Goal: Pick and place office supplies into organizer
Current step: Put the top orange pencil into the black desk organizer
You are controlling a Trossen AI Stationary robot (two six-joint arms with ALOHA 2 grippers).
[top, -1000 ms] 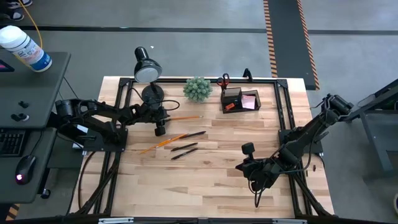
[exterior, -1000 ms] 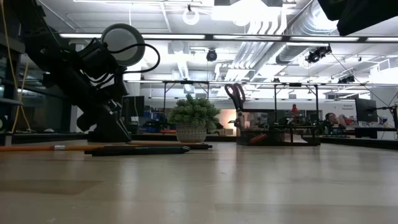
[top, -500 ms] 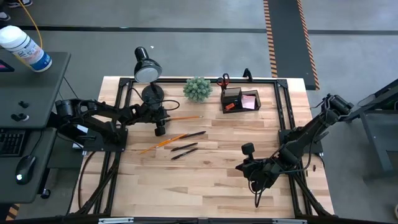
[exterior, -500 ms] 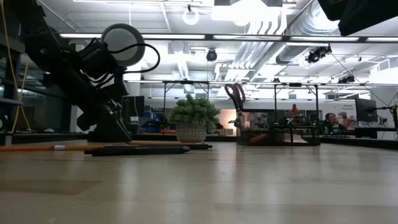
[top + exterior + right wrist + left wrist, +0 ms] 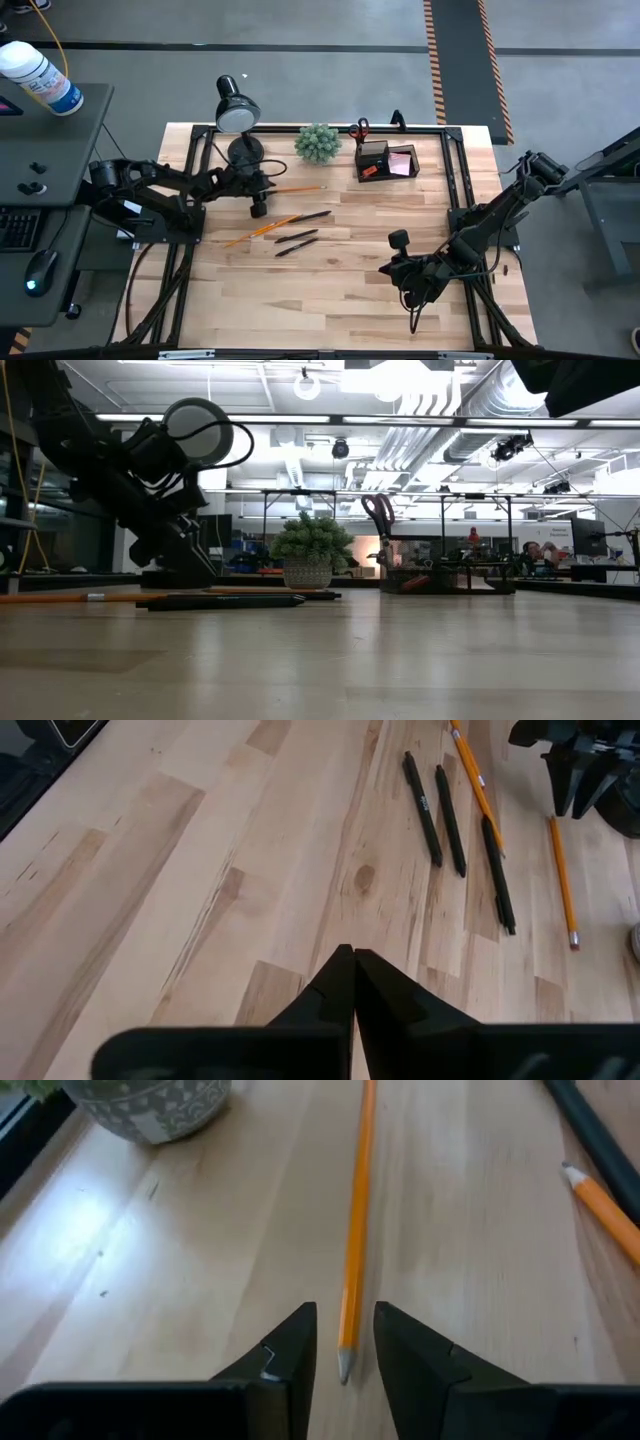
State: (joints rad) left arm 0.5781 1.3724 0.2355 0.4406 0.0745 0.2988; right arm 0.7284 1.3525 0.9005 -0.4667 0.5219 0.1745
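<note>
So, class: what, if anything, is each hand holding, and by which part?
Nothing is held. The left hand is open astride the pencil's tip, not gripping. The right hand is shut, empty.

No readable text, labels, brands or numbers anywhere. White bottle (image 5: pixel 40 78) on the side desk has a blue label, print too small to read. Black pens (image 5: pixel 422 808) carry tiny white marks, illegible. Floor has orange-and-black hazard striping (image 5: pixel 437 60), no lettering.
</note>
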